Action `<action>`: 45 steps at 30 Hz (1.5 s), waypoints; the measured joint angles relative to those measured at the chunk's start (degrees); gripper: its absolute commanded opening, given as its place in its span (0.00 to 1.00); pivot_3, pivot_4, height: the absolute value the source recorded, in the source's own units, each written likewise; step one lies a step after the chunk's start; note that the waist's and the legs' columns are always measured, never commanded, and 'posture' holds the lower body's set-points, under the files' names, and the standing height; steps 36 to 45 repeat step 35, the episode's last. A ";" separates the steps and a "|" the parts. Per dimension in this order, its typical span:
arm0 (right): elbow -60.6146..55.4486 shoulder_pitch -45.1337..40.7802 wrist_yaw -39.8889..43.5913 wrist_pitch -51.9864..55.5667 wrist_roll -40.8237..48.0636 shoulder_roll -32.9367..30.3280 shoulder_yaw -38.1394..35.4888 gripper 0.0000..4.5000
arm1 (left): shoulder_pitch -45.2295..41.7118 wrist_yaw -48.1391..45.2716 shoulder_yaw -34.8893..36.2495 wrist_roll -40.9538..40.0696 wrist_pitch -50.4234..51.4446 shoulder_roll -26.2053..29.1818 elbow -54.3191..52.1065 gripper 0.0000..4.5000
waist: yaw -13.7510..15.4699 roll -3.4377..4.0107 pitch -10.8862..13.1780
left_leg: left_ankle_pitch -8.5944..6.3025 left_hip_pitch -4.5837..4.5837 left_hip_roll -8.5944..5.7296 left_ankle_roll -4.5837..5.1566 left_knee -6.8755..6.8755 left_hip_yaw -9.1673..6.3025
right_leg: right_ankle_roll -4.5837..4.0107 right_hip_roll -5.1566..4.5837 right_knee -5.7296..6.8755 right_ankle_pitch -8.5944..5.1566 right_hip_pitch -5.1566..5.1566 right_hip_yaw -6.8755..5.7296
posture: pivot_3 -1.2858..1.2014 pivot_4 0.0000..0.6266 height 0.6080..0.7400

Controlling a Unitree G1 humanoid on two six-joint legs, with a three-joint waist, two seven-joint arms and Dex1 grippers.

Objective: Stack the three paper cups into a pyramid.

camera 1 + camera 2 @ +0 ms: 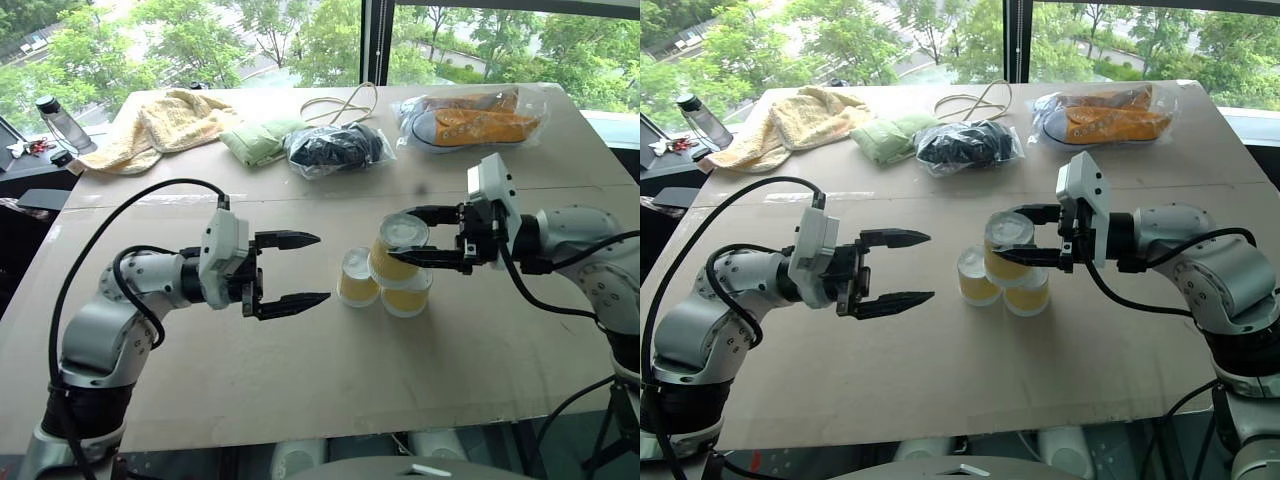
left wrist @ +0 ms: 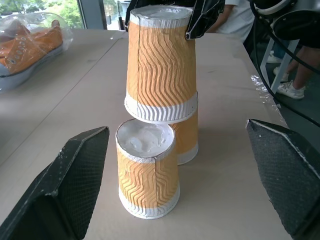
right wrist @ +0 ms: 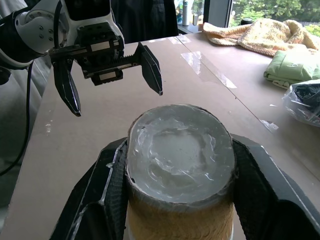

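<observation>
Two yellow ribbed paper cups stand inverted on the counter; right claw grips the third above them, unreleased; left claw gapes empty.

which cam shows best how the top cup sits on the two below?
Left wrist view: the top cup, shut in the right gripper, rests mostly on the rear cup, overhanging the front cup. Eye views are distant; the right wrist view shows its white base.

At my counter's far edge lie a yellow towel and a green cloth. Beside them sit a black bundle and bagged orange shoes.
</observation>
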 measured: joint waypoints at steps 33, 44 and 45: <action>30.01 39.06 14.48 -42.85 -14.56 5.98 -22.31 0.99 | 23.89 20.13 -0.98 16.23 -14.04 -15.83 8.85 1.00 | -0.05 0.08 -0.09 | -0.13 1.15 -0.02 0.20 -0.01 0.22 | -0.03 0.06 -0.12 -0.02 1.13 0.39 | 0.52 0.24 1.00; 32.43 37.59 15.42 -45.31 -15.02 6.02 -22.16 0.99 | 23.91 20.40 -1.33 17.53 -15.74 -15.90 9.40 1.00 | -0.09 0.13 -0.13 | -0.13 1.16 -0.01 0.20 0.00 0.23 | -0.03 0.06 -0.12 -0.02 1.14 0.42 | 0.52 0.24 1.00; 32.43 37.59 15.42 -45.31 -15.02 6.02 -22.16 0.99 | 23.91 20.40 -1.33 17.53 -15.74 -15.90 9.40 1.00 | -0.09 0.13 -0.13 | -0.13 1.16 -0.01 0.20 0.00 0.23 | -0.03 0.06 -0.12 -0.02 1.14 0.42 | 0.52 0.24 1.00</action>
